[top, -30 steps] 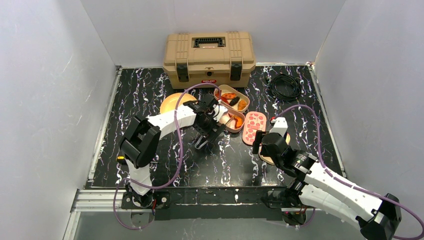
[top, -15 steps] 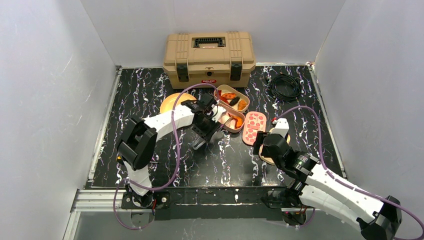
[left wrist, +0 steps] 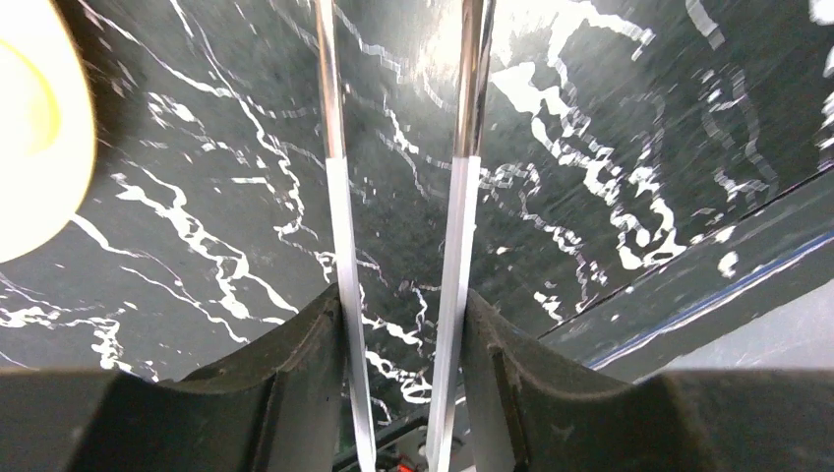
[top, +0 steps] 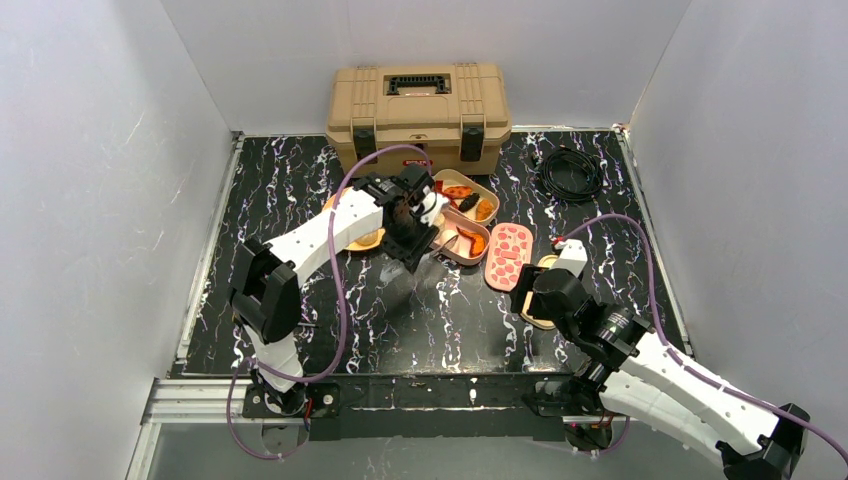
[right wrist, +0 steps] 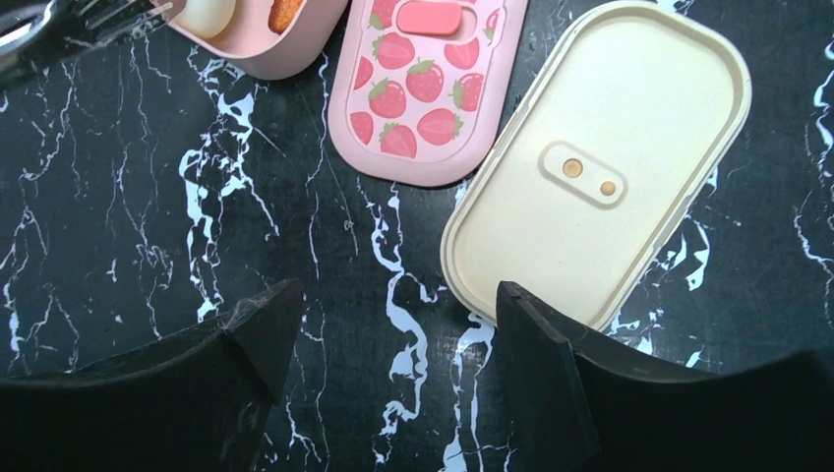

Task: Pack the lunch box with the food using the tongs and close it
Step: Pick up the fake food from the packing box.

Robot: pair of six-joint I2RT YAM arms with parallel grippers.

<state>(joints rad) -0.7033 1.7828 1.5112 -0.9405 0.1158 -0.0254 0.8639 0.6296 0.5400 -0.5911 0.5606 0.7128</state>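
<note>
The tongs [left wrist: 459,226] are clamped between the fingers of the left gripper [left wrist: 400,307], which is closed on their two metal arms. The arms are pressed narrow but not together. Their long axis runs straight out along the gripper's own line, over the dark surface [top: 300,200]. The tips are out of the left wrist view, so whether anything is pinched there cannot be told.

From above, this gripper is seen just beside the near-left end of the pink tray [right wrist: 285,54], with the tan tray [top: 447,177] just beyond it. The yellow plate [left wrist: 25,138] lies on the gripper's other side, mostly hidden under the arm. An egg [right wrist: 204,14] and orange-red chunks [top: 476,243] are already in the trays.

The left arm is clearly the nearer one to the food. Any reach is judged short, with the toolbox [top: 420,110] close behind the trays as the only limit.

The right gripper [right wrist: 388,339] is held wide open and empty. It hangs over the near end of the cream lid [right wrist: 590,167], with the strawberry lid [right wrist: 423,108] just beyond. Both lids lie flat beside the trays, with open surface around them.
</note>
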